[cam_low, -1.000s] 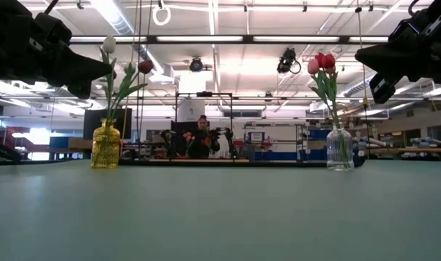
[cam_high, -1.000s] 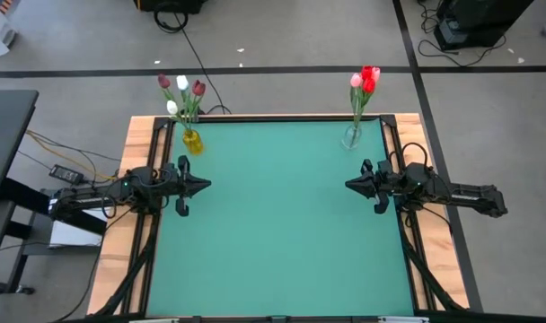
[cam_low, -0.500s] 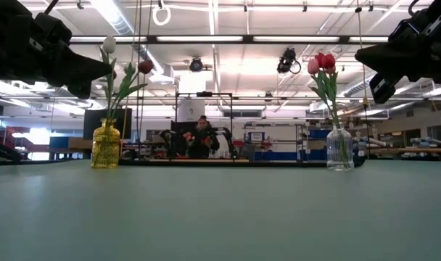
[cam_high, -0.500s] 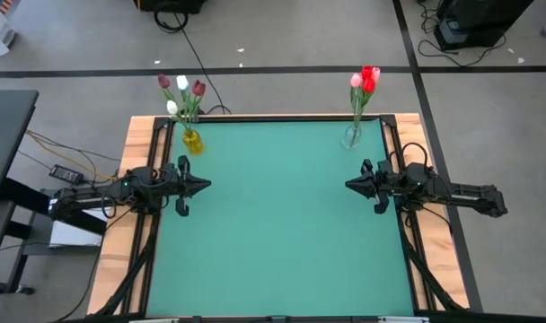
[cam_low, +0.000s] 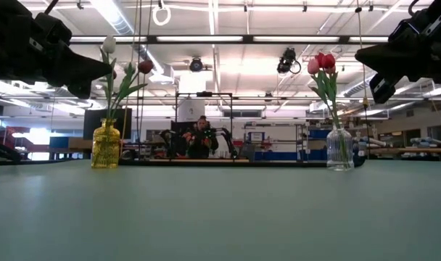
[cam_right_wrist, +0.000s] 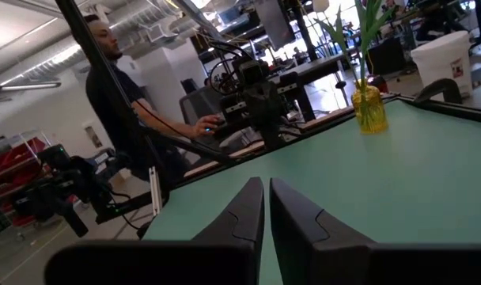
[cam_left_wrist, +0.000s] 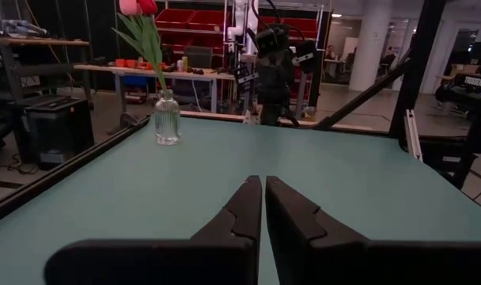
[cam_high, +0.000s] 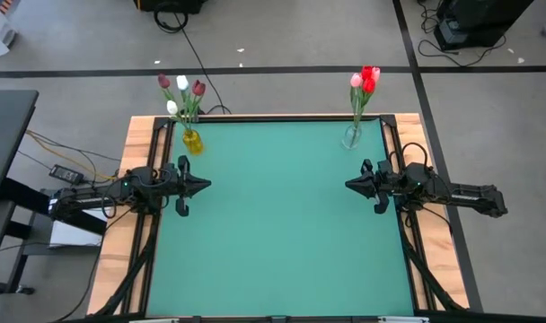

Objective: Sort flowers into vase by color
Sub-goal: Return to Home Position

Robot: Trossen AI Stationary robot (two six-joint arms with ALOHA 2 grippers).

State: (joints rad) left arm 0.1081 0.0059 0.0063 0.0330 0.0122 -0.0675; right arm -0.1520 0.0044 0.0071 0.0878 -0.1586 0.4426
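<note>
Sorting is being judged complete from the high view: no loose tulip is being seen anywhere on the teal-green counter (cam_high: 282, 224). The dark red and white artificial tulips (cam_high: 181, 90) are being carried by the small yellow glass vase (cam_high: 192, 142) at the far left corner. The bright red and pink artificial tulips (cam_high: 366, 79) are being carried by the clear ribbed glass vase (cam_high: 351, 136) at the far right corner. The left gripper (cam_high: 205, 185) is being held above the counter's left side, well apart from the yellow vase, its dark fingers (cam_left_wrist: 242, 212) being shown together on nothing. The right gripper (cam_high: 349, 186) is being held likewise at the right side, its fingers (cam_right_wrist: 245, 207) together and empty. Only the parking of the arms is being judged as left.
</note>
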